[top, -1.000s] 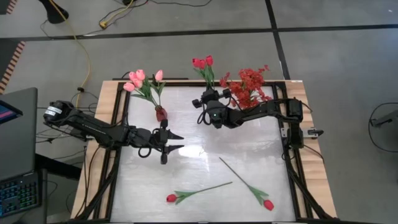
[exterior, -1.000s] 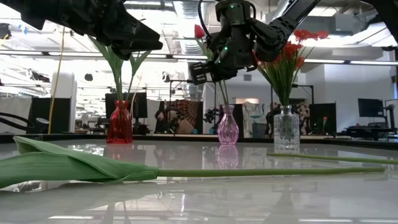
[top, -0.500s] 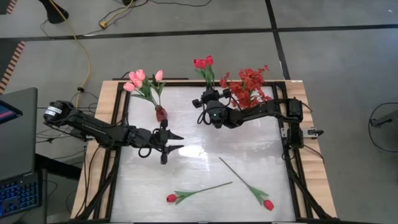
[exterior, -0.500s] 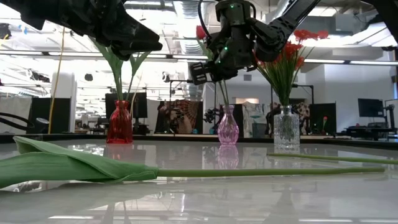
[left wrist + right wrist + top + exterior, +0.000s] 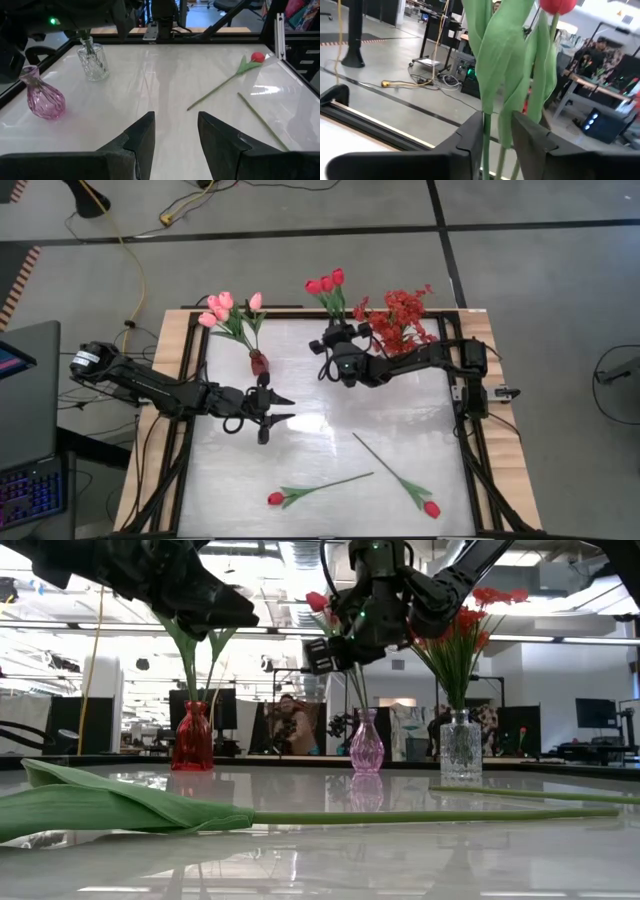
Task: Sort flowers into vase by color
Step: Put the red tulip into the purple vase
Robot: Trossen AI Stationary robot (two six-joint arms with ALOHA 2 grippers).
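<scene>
Loosening around red tulip stems (image 5: 487,135) over the pink vase (image 5: 366,743), right gripper (image 5: 492,131) fingers now slightly apart after clamping several seconds earlier; tulip heads (image 5: 327,282) shifted, apparently released into the vase. Left gripper (image 5: 175,131) idle mid-table, fingers apart, holding nothing. Pink tulips (image 5: 224,310) in the red vase (image 5: 192,737), red sprays (image 5: 400,318) in the clear vase (image 5: 460,745). Two red tulips (image 5: 318,489) (image 5: 400,479) still lying on the table (image 5: 320,430), left to sort. No readable writing or labels.
</scene>
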